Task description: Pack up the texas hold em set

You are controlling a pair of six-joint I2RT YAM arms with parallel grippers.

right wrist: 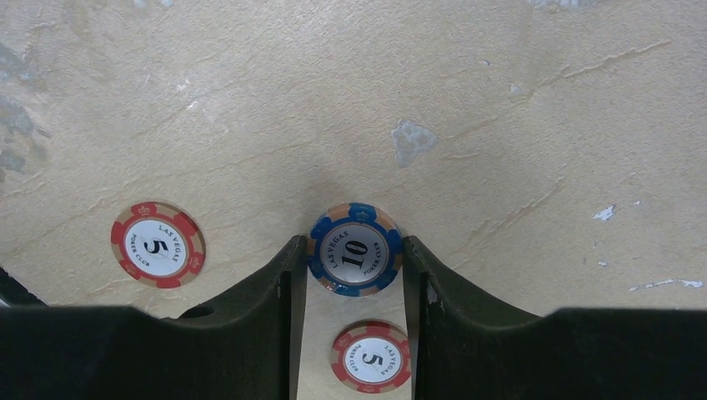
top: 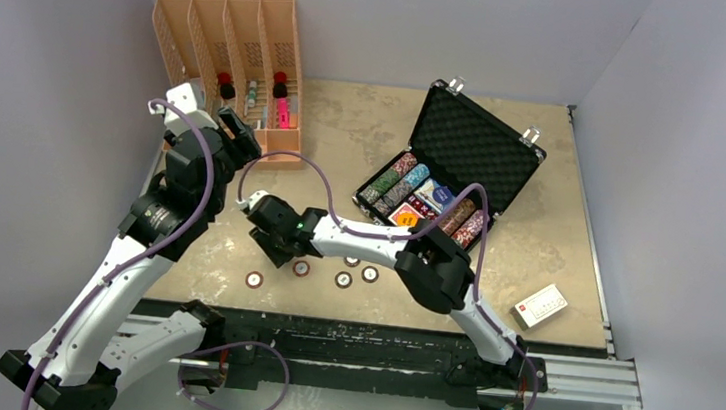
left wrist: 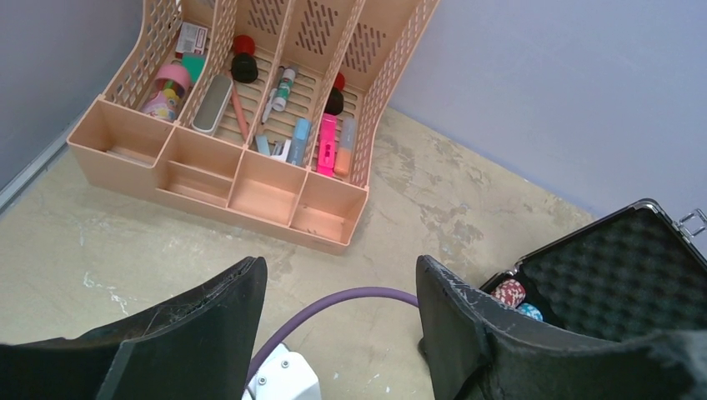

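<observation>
The black briefcase (top: 481, 141) lies open at the back right, with rows of coloured chips (top: 418, 192) in its foam base. Loose chips (top: 343, 279) lie on the table near the front. My right gripper (right wrist: 353, 243) is low over the table among them. Its fingertips press both sides of a blue "10" chip (right wrist: 354, 250). One red "5" chip (right wrist: 371, 357) shows between its fingers further to the front, another red "5" chip (right wrist: 157, 244) to the left. My left gripper (left wrist: 339, 265) hangs open and empty above the table, by the orange rack (left wrist: 250, 179).
The orange four-slot rack (top: 243, 53) with pens and bottles stands at the back left. A small white card box (top: 540, 304) lies at the front right by the table edge. A purple cable (left wrist: 333, 308) of the right arm loops under my left gripper.
</observation>
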